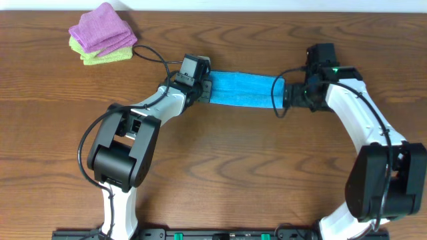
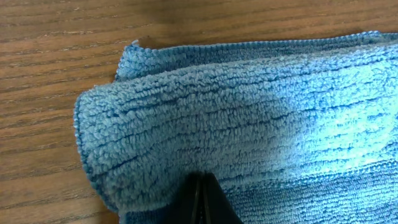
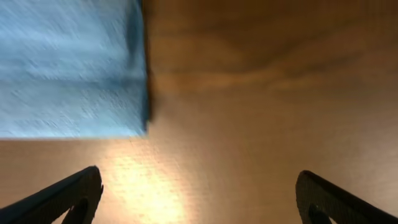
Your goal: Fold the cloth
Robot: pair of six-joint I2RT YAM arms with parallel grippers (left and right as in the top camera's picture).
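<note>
Pinched together at the bottom of the left wrist view, the left gripper (image 2: 200,190) is holding its dark fingertips closed on the cloth (image 2: 249,112), with the blue pile bulging up around them. At this end the cloth is lying doubled: a rounded upper layer is curling over a flatter lower layer whose stitched edge is showing along the top and at the left.

From overhead, the cloth (image 1: 243,89) is lying as a long narrow band on the bench (image 1: 220,167), a little toward the far edge and about midway between the left and right edges. The left gripper (image 1: 205,87) is sitting at the band's left end.

At the band's right end, the right gripper (image 1: 288,93) is hanging just beside the cloth. In its own wrist view the cloth (image 3: 68,68) is filling the upper left, blurred, while the right gripper (image 3: 199,186) is standing with its fingers (image 3: 74,193) spread wide over bare wood, holding nothing and touching nothing.

Well apart from all this, near the far left corner of the bench, a folded purple cloth (image 1: 103,28) is resting on top of a folded light-green cloth (image 1: 107,55).
</note>
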